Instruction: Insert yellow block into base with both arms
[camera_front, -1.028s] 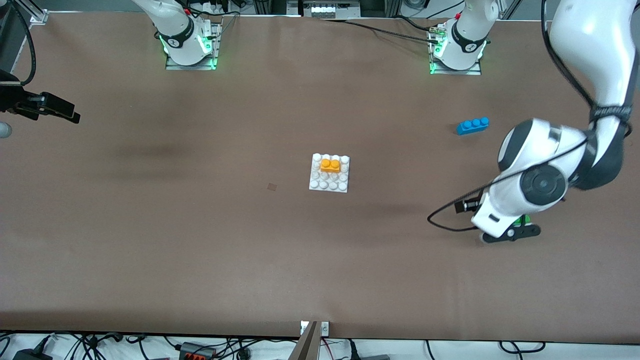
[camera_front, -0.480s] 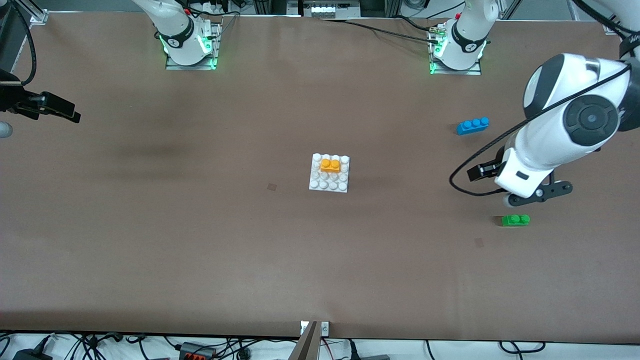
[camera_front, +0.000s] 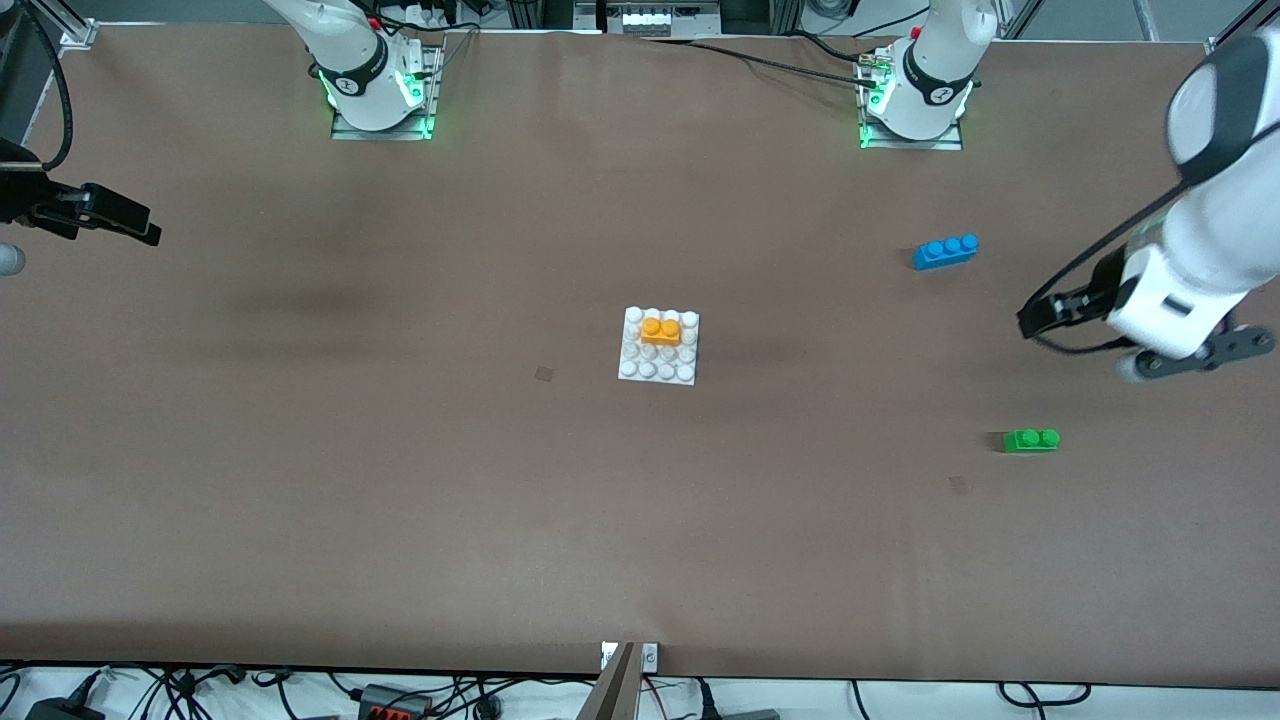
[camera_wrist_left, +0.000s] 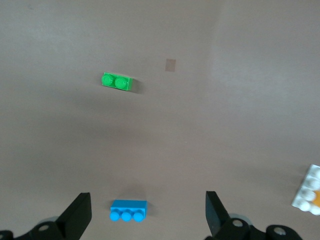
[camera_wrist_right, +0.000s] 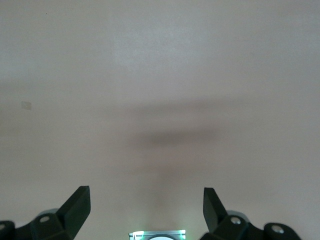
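Yellow block (camera_front: 661, 329) sits on the white studded base (camera_front: 632, 366) at mid-bench, on the base's rows toward the robots' edge, its two studs up; it looks seated, though how fully cannot be told from above. Judging by its look, the brick is light, rigid plastic with smooth, fairly slippery sides, so the sure hold would be across its two long faces, low enough that the fingers do not ride up over the studs, while the plate, being light too, would need pinning at a bare corner to keep from sliding. Left gripper (camera_wrist_left: 145, 220) hangs high near the bench's edge at the left arm's end, fingers spread wide and holding nothing, over bare surface between the blue three-stud brick (camera_front: 945, 251) and the green two-stud brick (camera_front: 1031, 440), both well apart from the base. Right gripper (camera_wrist_right: 146, 210) waits at the right arm's end, raised over bare tabletop, fingers likewise apart and empty.
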